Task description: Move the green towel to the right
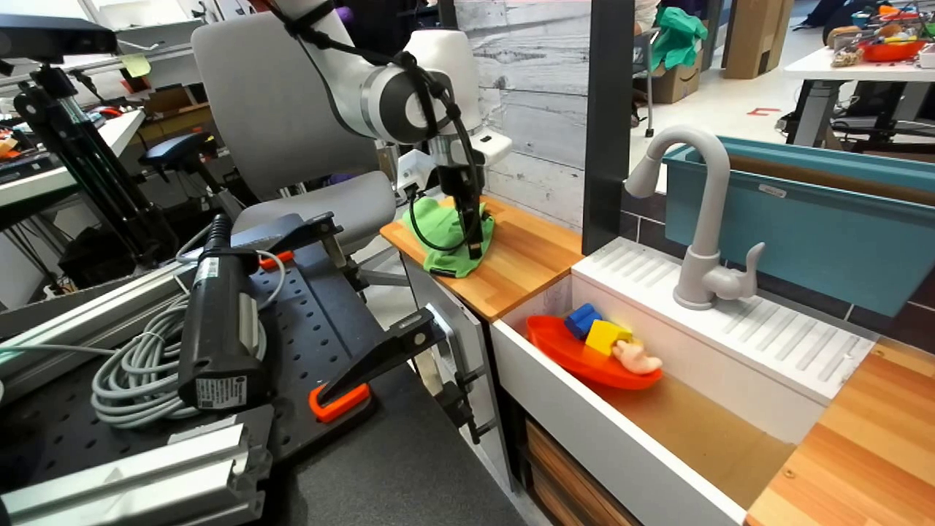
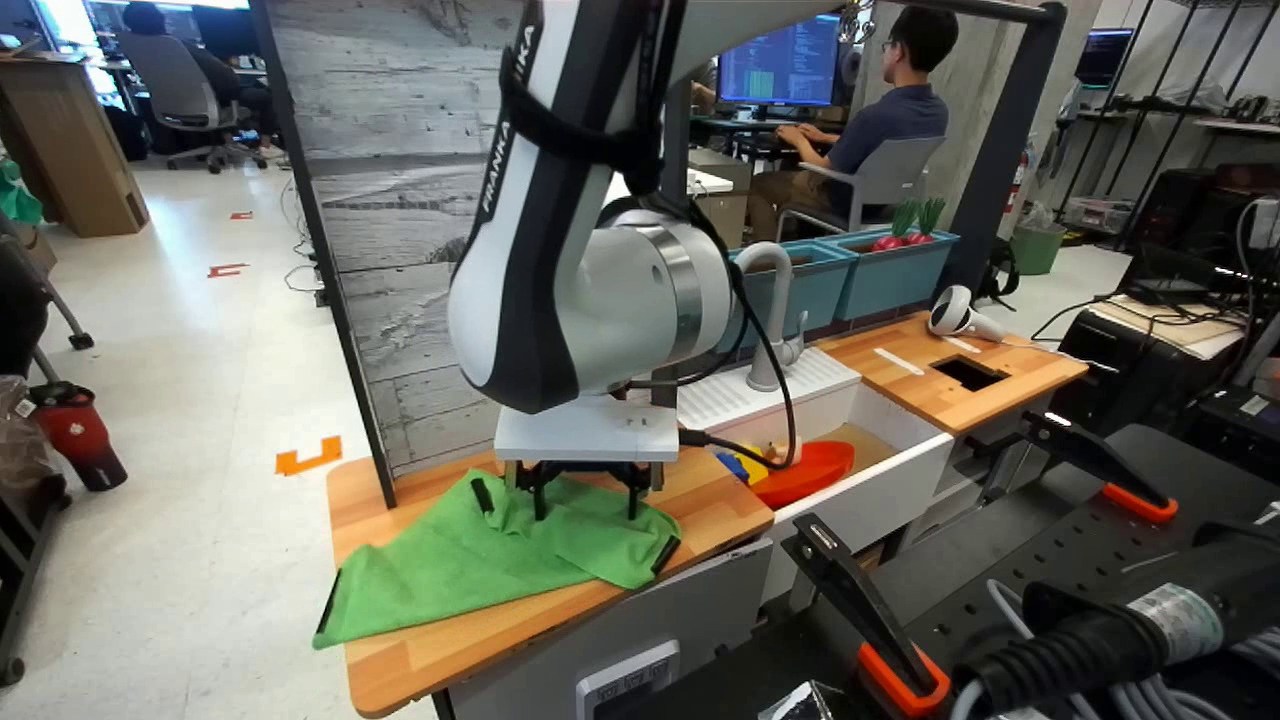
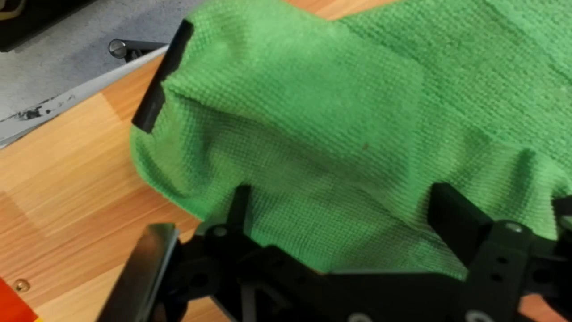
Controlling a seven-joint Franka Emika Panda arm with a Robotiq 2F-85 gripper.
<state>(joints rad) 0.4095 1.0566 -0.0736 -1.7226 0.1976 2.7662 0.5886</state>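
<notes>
In an exterior view the green towel [image 2: 450, 570] lies on the wooden counter [image 2: 715, 507], long axis rising from lower left to lower centre, the gripper [image 2: 586, 505] spread wide, clasping nothing, over folds near the towel's right end.

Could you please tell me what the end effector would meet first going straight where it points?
Probably the green towel, below the end effector; whether they touch now is unclear.
</notes>
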